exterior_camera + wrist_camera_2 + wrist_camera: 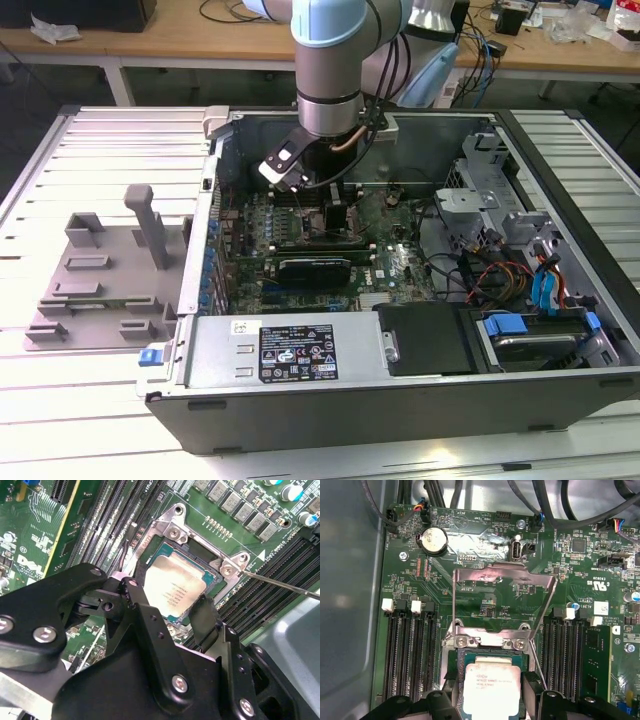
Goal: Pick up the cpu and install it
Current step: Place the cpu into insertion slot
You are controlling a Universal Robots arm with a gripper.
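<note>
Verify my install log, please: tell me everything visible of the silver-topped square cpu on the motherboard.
The flat square cpu, with shiny silver-grey metal top bearing dark print and a thin green rim, lies flat in the silver-framed motherboard socket, whose metal retention plate stands swung open. The black gripper straddles two opposite edges; contact cannot be told.

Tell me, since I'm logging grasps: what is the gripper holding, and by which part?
The cpu, by two opposite side edges, pinched between the fingers of the gripper over the open socket.
</note>
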